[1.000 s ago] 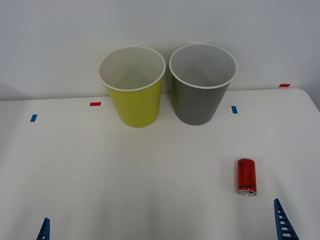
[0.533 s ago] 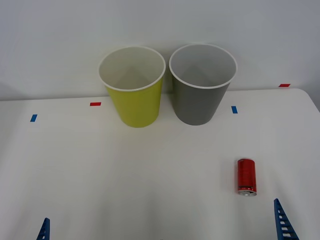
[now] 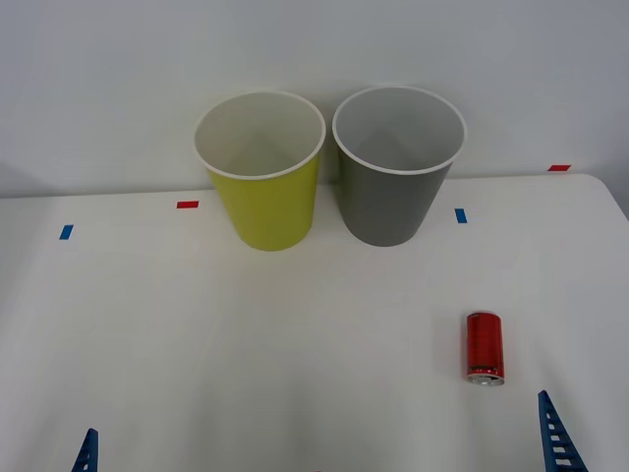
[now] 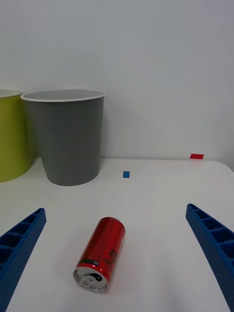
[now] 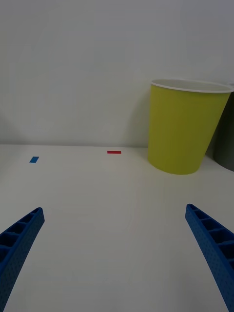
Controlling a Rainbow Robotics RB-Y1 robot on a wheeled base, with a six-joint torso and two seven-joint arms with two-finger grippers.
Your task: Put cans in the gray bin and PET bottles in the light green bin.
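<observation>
A small red can point(image 3: 485, 347) lies on its side on the white table, at the front right, its silver end towards me. The light green bin point(image 3: 260, 172) and the gray bin point(image 3: 398, 167) stand upright side by side at the back. My right gripper point(image 4: 116, 209) is open short of the can point(image 4: 101, 253), which lies well below its blue fingers point(image 4: 19, 243). Over bare table at the front left, my left gripper point(image 5: 114, 209) is open, facing the light green bin point(image 5: 187, 126). PET bottles are out of view.
Small red tape marks point(image 3: 187, 205) and blue tape marks point(image 3: 460, 215) lie on the table point(image 3: 295, 324) near the bins. A white wall rises behind the bins. The table's right edge point(image 3: 614, 202) runs well to the right of the can.
</observation>
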